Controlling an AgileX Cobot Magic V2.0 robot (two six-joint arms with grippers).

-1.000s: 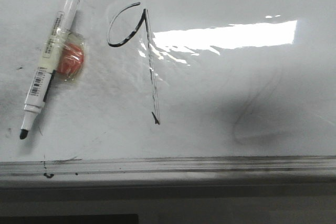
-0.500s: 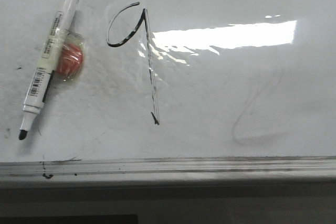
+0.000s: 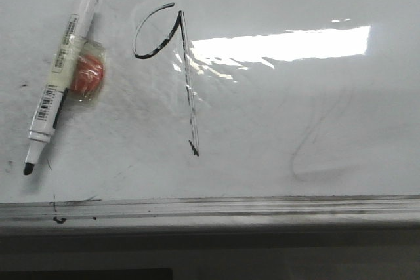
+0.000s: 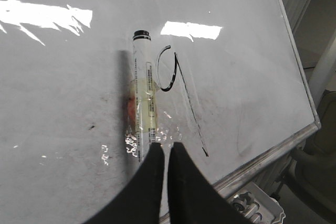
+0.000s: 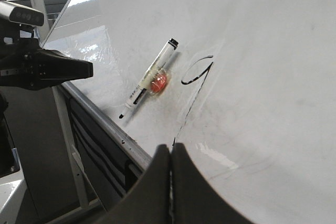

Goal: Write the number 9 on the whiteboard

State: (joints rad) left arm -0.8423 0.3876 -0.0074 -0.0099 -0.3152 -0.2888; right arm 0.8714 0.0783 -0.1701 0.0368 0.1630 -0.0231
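Observation:
The whiteboard (image 3: 295,116) fills the front view, glossy and smudged with grey erased marks. The number 9 (image 3: 189,93) is drawn on it in thin black marker, a small open loop on a long slanted stem. It also shows in the left wrist view (image 4: 190,103) and the right wrist view (image 5: 192,100). An uncapped white marker (image 3: 62,77) lies on the board left of the 9, with a red-orange piece (image 3: 88,75) taped to it. My left gripper (image 4: 167,146) is shut and empty, off the board's near edge. My right gripper (image 5: 170,148) is shut and empty, out of the front view.
The board's grey metal frame edge (image 3: 262,206) runs along the near side, with a dark drop below it. My left arm (image 5: 47,69) shows off the board's edge in the right wrist view. Faint grey curved smudges (image 3: 315,142) lie right of the 9.
A dark shadow on the board's lower right has faded away. The marker and the 9 have not moved.

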